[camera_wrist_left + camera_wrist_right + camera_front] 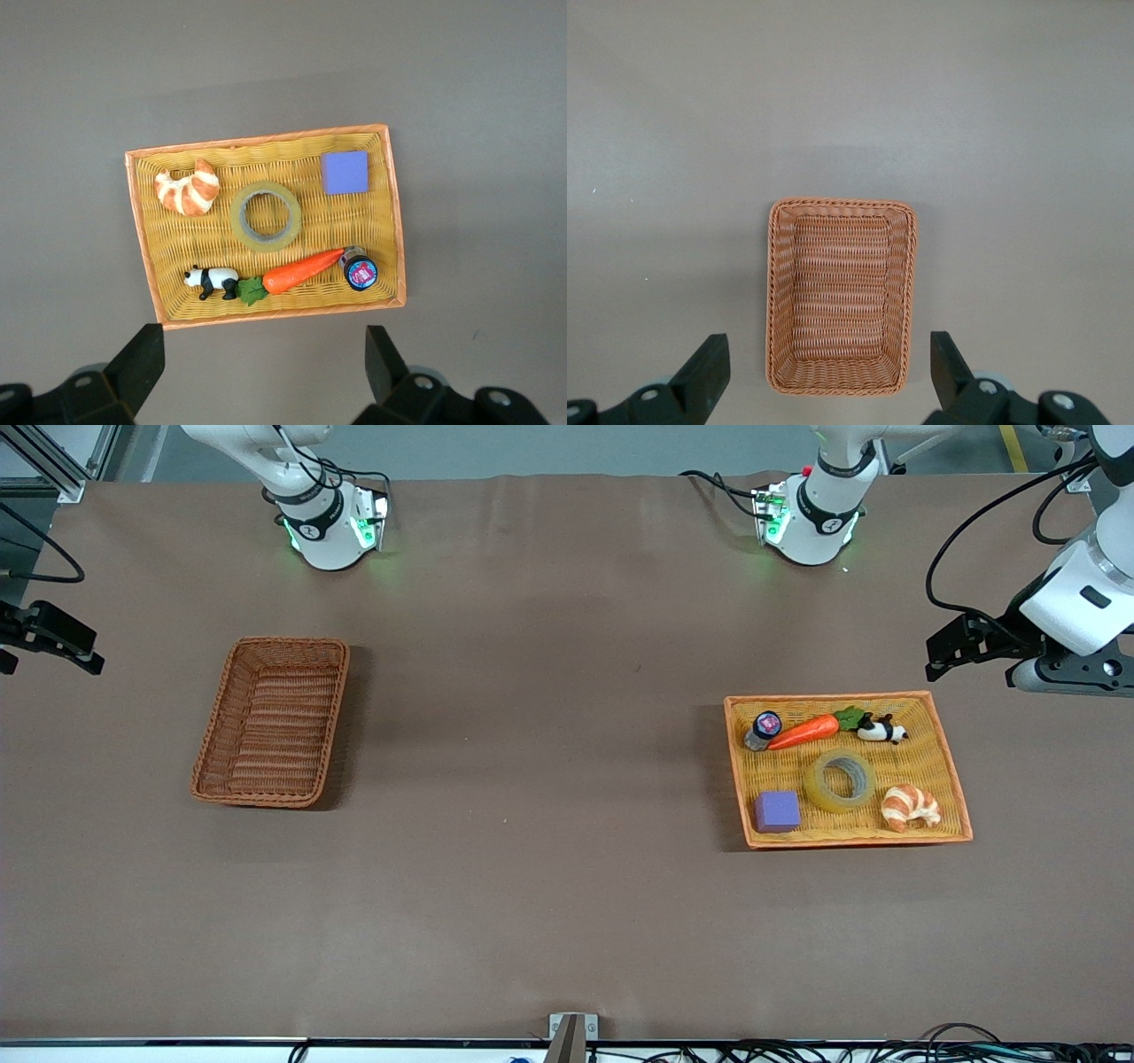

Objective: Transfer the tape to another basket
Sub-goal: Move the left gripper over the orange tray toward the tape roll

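The tape lies flat in the middle of the shallow orange-yellow tray, toward the left arm's end of the table. The left wrist view shows the tape and the tray from above. The reddish-brown wicker basket stands empty toward the right arm's end and also shows in the right wrist view. My left gripper is open and empty, up in the air over the table beside the tray. My right gripper is open and empty, up in the air beside the basket.
The tray also holds a croissant, a purple cube, a carrot, a panda figure and a small jar. Brown table surface stretches between the basket and the tray.
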### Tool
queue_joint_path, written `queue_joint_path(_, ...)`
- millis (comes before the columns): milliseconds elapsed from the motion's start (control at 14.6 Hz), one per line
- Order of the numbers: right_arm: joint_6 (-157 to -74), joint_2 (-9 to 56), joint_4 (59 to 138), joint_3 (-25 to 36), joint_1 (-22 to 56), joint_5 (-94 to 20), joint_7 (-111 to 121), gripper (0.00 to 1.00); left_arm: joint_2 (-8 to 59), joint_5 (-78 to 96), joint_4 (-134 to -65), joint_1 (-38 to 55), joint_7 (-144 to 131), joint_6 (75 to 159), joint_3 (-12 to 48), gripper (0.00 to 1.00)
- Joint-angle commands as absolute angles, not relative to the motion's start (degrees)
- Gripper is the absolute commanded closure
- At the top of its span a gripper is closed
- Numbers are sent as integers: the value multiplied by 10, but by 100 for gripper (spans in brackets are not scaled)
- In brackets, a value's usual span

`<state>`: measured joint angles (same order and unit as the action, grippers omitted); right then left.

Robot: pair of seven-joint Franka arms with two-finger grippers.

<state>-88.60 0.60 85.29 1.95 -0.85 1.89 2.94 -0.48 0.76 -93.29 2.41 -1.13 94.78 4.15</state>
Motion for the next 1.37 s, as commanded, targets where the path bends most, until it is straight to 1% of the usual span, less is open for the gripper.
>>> queue_joint_path(0,-880,4,853,15,-15,10,30,0,-13,-4,-938,24,-8,942,44,0)
queue_joint_path(411,-881,4,854,15,-18,9,30,0,-7,-11,-938,23,-11,943,39,0)
queue_joint_path(686,-880,4,854,15,-18,9,29,0,28,-16,-945,21,-14,945,36,0)
queue_joint_path(754,-879,4,854,15,-18,9,29,0,33,-11,-951,20,-13,946,26,0)
queue_joint_path(960,-880,4,854,15,-18,9,29,0,60,-11,-969,18,-11,996,13,0)
queue_joint_path(1097,-880,4,854,15,-18,9,29,0,95,-12,-967,19,-11,1008,9,0)
queue_joint_path(1303,-880,4,854,15,-18,9,29,0,138,-17,-969,18,-11,1065,8,0)
